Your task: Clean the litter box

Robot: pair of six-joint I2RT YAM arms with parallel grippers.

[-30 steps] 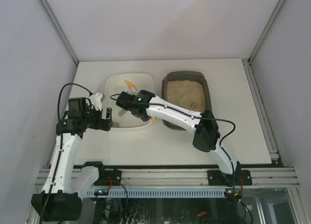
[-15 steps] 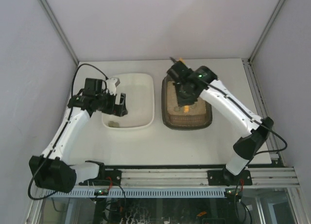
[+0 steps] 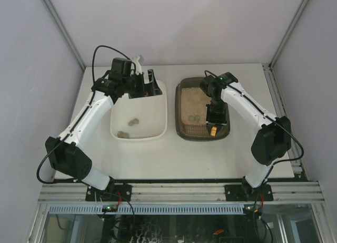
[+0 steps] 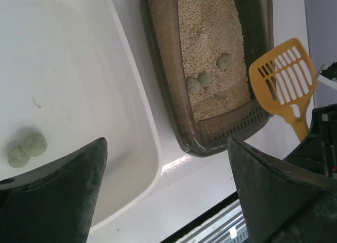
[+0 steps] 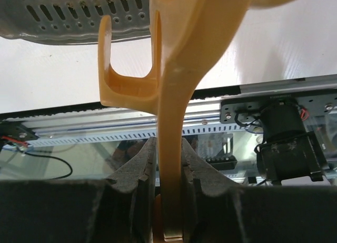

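R end effector clamped on scoop | L end effector wide open | nxt: I slide it flat under clumps in litter box, lift slow

Three clumps are lying in the right litter box, four in the left tub; one scoop is showing.

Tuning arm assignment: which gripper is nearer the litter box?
Right. The right gripper hangs over the litter box, holding the yellow scoop; the left gripper is over the white tub's far end.
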